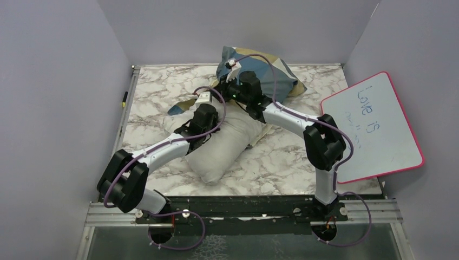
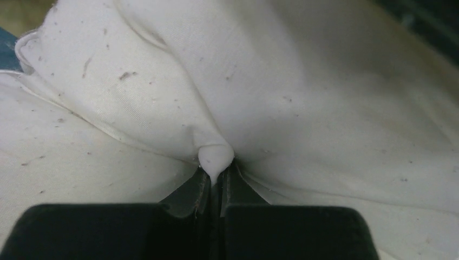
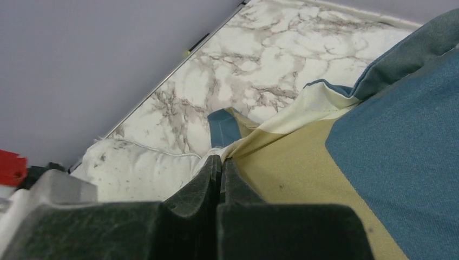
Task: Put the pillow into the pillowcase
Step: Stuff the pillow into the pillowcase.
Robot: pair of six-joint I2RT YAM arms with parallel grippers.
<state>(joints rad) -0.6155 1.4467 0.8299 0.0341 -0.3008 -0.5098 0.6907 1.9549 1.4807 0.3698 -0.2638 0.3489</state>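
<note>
The off-white speckled pillow lies on the marble table, its far end lying toward the pillowcase, a bunched sack of blue, tan and cream blocks at the back. My left gripper rests on the pillow's upper part. In the left wrist view this gripper is shut on a small pinch of the pillow fabric. My right gripper sits at the pillowcase's near left edge. The right wrist view shows it shut on the cream hem of the pillowcase, with the pillow just to its left.
A pink-rimmed whiteboard with writing leans at the table's right side. A thin marker lies along the table's left rim. Grey walls close in the left, back and right. Bare marble shows left of the pillow and in front of it.
</note>
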